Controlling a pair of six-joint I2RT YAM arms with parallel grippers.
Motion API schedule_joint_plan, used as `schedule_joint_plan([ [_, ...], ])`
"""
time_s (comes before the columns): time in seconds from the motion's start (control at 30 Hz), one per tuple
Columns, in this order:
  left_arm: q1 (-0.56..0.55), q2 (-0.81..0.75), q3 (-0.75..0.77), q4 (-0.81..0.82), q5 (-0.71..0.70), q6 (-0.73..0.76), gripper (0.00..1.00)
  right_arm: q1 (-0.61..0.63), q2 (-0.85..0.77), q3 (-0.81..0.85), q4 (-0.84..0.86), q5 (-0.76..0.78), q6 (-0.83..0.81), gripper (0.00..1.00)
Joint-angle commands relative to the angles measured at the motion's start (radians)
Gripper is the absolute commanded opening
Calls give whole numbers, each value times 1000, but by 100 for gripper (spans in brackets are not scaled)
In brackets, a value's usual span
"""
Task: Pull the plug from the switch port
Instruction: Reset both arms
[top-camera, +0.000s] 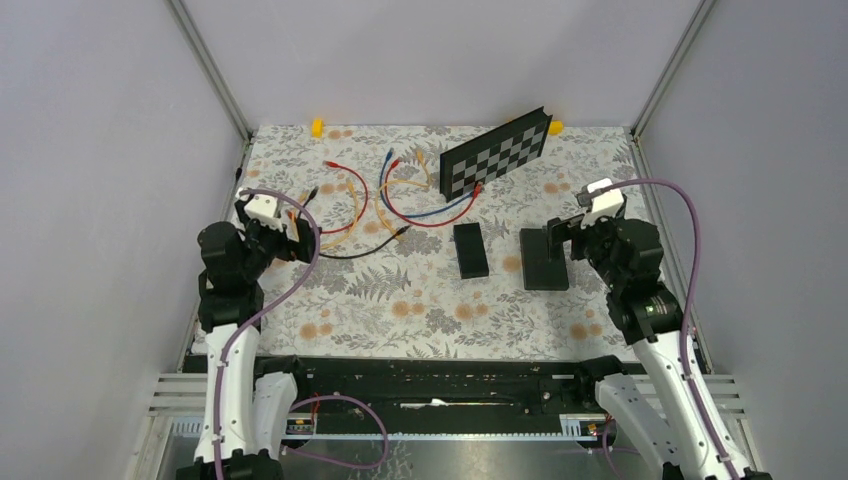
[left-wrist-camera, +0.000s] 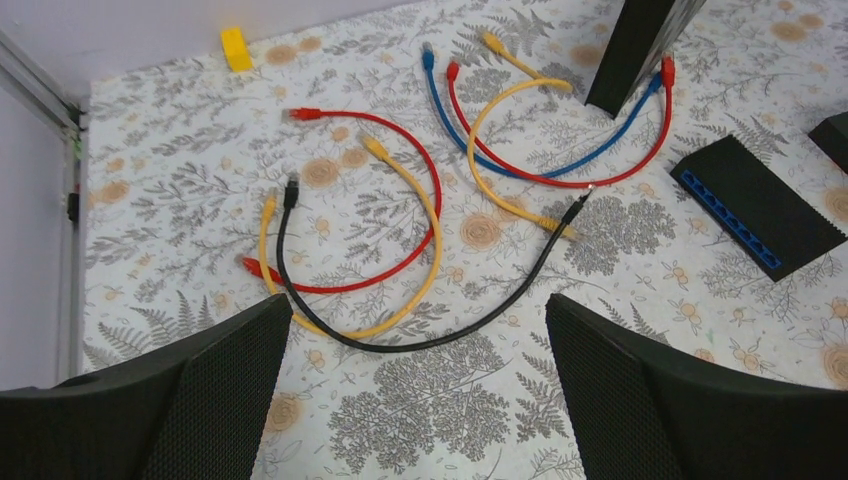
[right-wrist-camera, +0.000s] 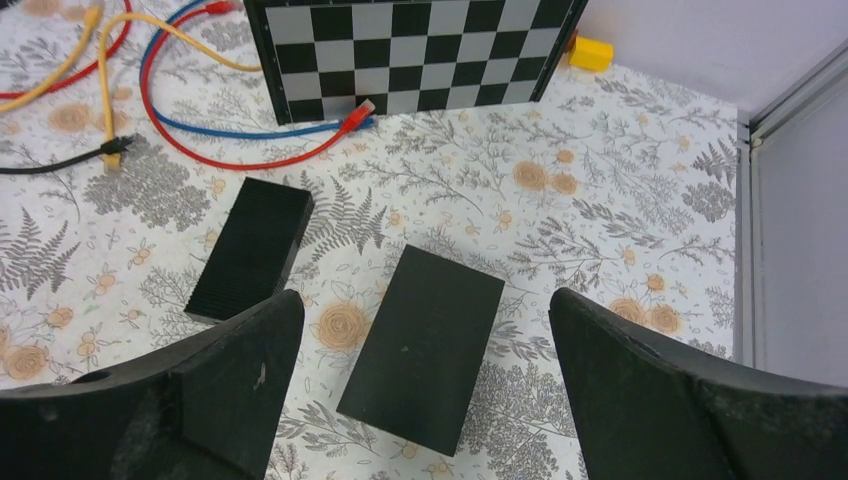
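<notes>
Left gripper (top-camera: 296, 238) and right gripper (top-camera: 560, 232) near, jaws released wide, empty. Cables (left-wrist-camera: 400, 346) far left, switch (top-camera: 470, 250) centre, box (top-camera: 543, 258) right.

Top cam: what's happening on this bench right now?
Nothing is gripped yet. The left hand is open, above the loose patch cables. The right hand is open over the larger black box. The switch, the smaller box with a row of ports, lies between them, untouched. No plug shows in those ports from the left wrist view.
</notes>
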Motion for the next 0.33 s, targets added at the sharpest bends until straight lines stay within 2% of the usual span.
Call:
schedule_joint_plan([
  [0.0,6,1,-20,51,23,-4,99,-43,-46,-11,50,-81,20,100],
  [0.3,5,-16,-44,62,18,-4,99,-69,-2,-10,47,-95,21,100],
])
